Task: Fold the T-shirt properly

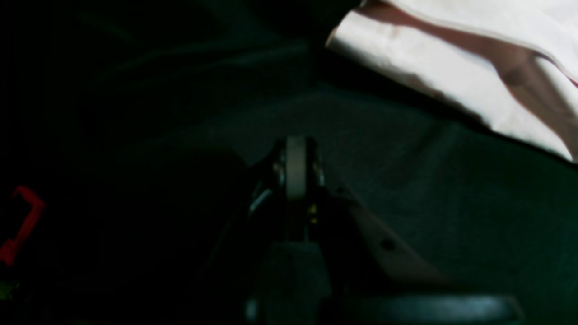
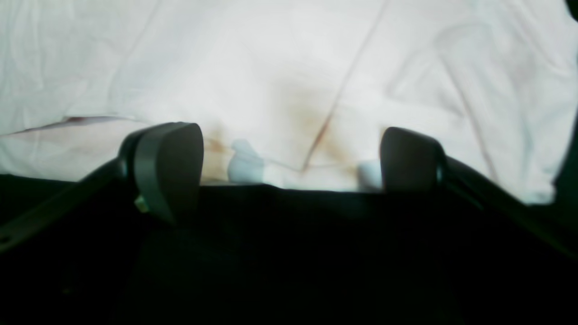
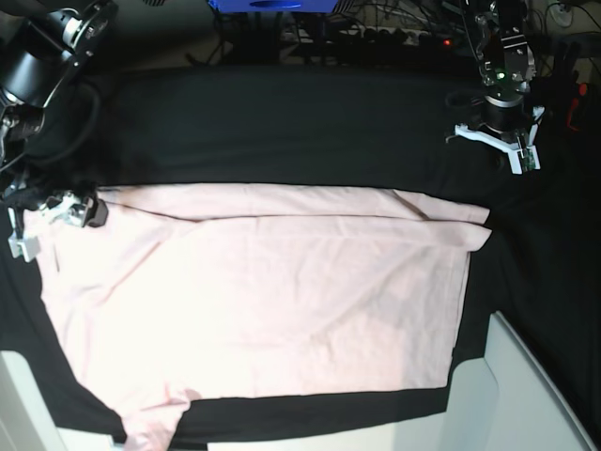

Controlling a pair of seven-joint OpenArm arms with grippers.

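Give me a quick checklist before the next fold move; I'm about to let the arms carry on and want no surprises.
1. Left claw free of cloth: ok. It is shut on nothing, over the black cloth, apart from the T-shirt.
2. Right claw ready to grasp: ok. It is open, fingers either side of the shirt's edge.
3. Right claw already holding fabric: not ok, nothing pinched yet.
4. Shirt lying flat: not ok. A folded band runs along the far edge and wrinkles cross the body.
5. Printed side down: cannot tell; only plain pink shows.
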